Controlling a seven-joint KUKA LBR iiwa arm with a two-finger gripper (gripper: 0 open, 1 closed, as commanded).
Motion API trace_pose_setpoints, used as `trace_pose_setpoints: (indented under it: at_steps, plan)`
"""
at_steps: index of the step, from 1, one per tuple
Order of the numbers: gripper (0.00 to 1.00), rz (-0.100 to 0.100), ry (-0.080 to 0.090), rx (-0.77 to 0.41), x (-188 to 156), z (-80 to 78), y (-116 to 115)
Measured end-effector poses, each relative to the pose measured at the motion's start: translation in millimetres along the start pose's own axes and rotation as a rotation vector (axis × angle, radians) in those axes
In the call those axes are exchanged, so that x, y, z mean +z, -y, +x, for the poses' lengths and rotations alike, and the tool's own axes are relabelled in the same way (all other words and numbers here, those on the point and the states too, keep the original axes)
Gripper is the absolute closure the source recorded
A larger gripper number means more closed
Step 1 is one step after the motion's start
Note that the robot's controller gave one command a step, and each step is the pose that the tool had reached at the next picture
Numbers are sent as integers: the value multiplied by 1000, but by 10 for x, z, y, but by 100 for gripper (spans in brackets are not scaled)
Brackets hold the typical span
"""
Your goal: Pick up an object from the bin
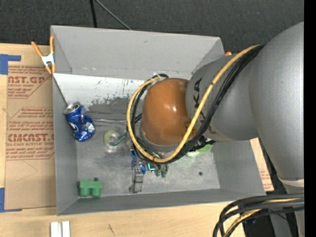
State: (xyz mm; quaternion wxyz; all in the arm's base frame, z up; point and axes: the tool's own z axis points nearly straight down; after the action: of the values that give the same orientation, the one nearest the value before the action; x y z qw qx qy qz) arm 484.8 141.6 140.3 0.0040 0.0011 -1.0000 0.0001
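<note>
down at the front of the bin (187, 179), a small green block (90, 188) with two round bumps lies flat near the left corner. to its right the gripper (136, 181) is low over bare grey floor, clear of the block, and there's no telling whether the claw is apart or together. further back, a clear, green-tinted round piece (112, 138) sits just beside the orange wrist cover (165, 110), with a crushed blue can (79, 122) by the left wall.
</note>
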Motion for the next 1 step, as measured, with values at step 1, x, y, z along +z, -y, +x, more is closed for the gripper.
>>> trace_pose_setpoints:
  at_steps: [1]
  plan:
    - [0, 1, 8, 107, 438, -494, 631]
